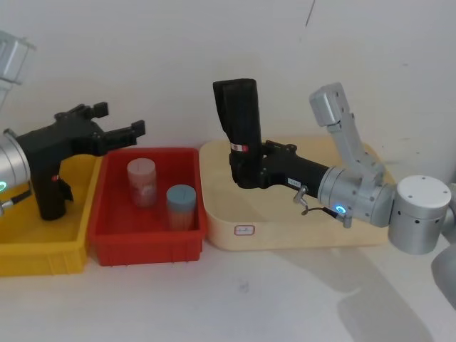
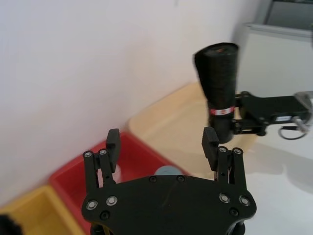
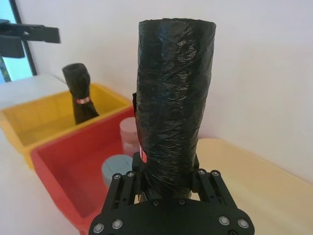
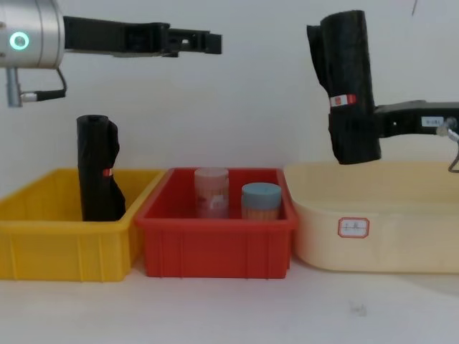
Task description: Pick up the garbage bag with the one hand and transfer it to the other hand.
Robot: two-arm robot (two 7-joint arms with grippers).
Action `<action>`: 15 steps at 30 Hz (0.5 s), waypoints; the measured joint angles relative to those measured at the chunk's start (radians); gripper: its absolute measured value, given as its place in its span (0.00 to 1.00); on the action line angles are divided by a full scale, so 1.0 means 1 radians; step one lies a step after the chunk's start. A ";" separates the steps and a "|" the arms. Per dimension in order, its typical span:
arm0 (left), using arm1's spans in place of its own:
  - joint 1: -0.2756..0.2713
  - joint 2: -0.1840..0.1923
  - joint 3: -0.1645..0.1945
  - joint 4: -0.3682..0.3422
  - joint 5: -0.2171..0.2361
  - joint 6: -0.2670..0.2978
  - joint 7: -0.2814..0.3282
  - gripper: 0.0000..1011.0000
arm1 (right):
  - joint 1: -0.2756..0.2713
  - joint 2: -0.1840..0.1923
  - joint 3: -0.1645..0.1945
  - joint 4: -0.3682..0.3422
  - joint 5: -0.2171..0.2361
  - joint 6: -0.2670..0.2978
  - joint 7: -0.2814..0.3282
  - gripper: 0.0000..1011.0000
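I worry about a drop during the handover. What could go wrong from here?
1. The right gripper grips the bag near its lower end, and the tall top leans; a nudge from the open left gripper could lever it loose.
2. The bag hangs over the tray, next to the red bin; if dropped, it might hit the jars there.

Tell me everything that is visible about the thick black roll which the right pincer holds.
The garbage bag is a thick roll of crinkled, glossy black plastic with a narrow red-and-white label band just below its middle. It stands nearly upright, its top leaning slightly, in the air above the cream tray without touching it. Only the right pincer touches it, around its lower part.
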 joint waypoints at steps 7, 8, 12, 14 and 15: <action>0.052 0.009 -0.028 -0.044 0.010 0.005 0.111 0.99 | 0.005 0.010 -0.002 0.012 -0.022 0.003 -0.016 0.64; 0.057 0.010 -0.031 -0.049 0.011 0.005 0.123 0.99 | 0.005 0.011 -0.003 0.014 -0.025 0.004 -0.018 0.65; 0.094 0.011 -0.051 -0.076 0.020 0.008 0.194 0.99 | 0.007 0.014 -0.003 0.018 -0.032 0.005 -0.024 0.76; 0.105 0.011 -0.057 -0.083 0.024 0.009 0.219 0.99 | 0.008 0.016 -0.004 0.020 -0.035 0.005 -0.026 0.83; 0.110 0.011 -0.060 -0.087 0.026 0.009 0.228 0.99 | 0.008 0.016 -0.004 0.020 -0.036 0.005 -0.026 0.85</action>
